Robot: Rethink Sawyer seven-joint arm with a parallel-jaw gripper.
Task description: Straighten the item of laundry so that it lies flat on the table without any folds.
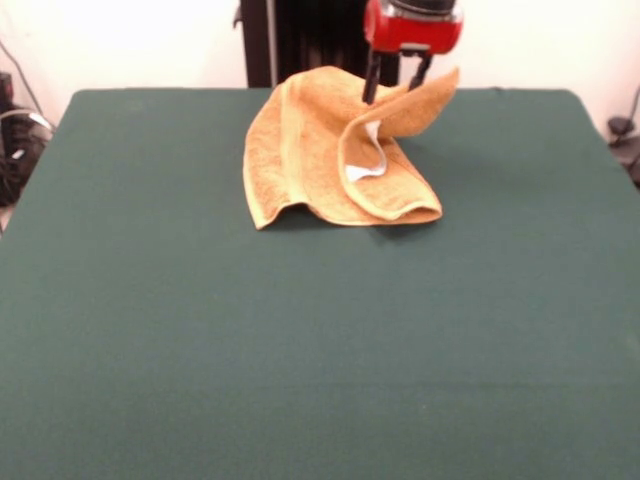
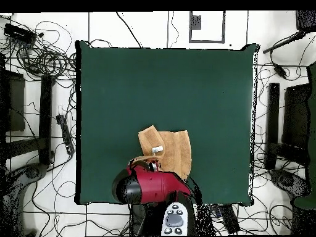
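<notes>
The golden-orange towel (image 1: 310, 150) lies crumpled and folded at the far side of the dark green table (image 1: 300, 340), near the robot's base. One corner is lifted up and curls over, with the white tag (image 1: 362, 170) showing under the fold. My gripper (image 1: 397, 88) comes down from the red arm head and is open at the towel's raised upper edge. In the overhead view the towel (image 2: 173, 148) lies just above the red arm (image 2: 151, 185), which hides the gripper and part of the towel; the tag (image 2: 157, 149) shows.
Cables and black stands (image 2: 43, 99) lie on the floor around the table. The pedestal (image 1: 300, 40) stands right behind the towel. The table's green top (image 2: 166, 86) stretches wide beyond the towel toward the camera side.
</notes>
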